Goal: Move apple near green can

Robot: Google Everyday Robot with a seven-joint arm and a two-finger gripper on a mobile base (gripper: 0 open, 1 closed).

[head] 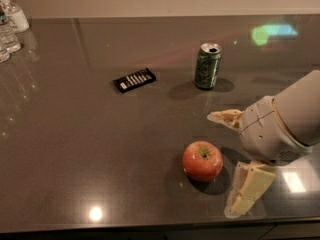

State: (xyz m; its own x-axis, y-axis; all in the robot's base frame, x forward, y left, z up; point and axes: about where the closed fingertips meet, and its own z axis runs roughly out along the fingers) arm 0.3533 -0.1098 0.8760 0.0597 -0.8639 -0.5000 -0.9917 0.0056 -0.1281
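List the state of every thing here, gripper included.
Apple: resting stem dimple up, not gripped.
Green can: standing upright, apart from the apple.
Wrapper: lying flat.
Bottles: standing upright at far left.
Gripper: open, just right of the apple, holding nothing.

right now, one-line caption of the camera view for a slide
Open claw at the right side of the apple; green can stands farther back on the dark table.

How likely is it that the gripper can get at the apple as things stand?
Probably yes: the gripper, open, sits close beside the apple with nothing between them; the green can stands well behind.
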